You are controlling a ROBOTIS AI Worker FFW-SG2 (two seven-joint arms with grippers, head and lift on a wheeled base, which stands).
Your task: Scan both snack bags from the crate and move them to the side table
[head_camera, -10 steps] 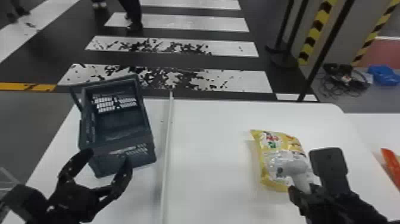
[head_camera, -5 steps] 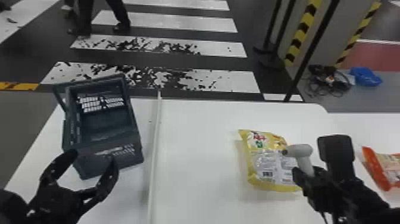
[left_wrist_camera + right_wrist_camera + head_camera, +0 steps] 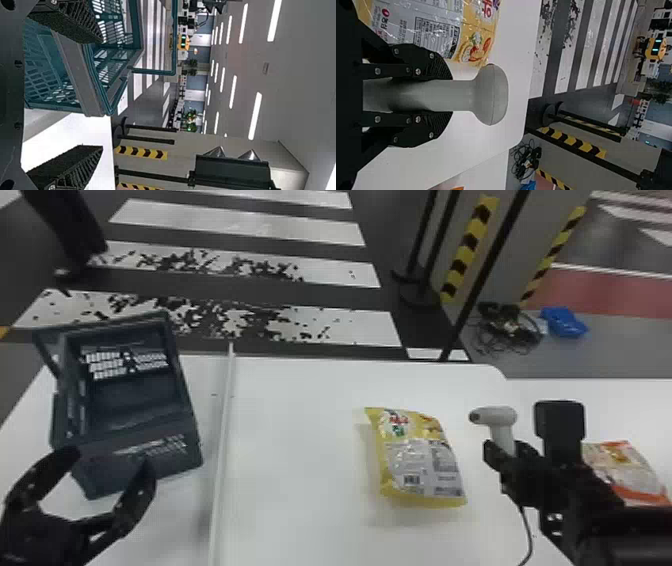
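Left gripper (image 3: 111, 460): spread wide — seven o'clock from crate (image 3: 167, 452)
Right gripper (image 3: 507, 451): clasping scanner (image 3: 495, 416) — two o'clock from yellow bag (image 3: 420, 455)
Orange bag (image 3: 627, 470): three o'clock from yellow bag

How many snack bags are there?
2: a yellow bag on the white table, and an orange-and-white bag on the side table, partly behind the right arm. The crate could hide more.
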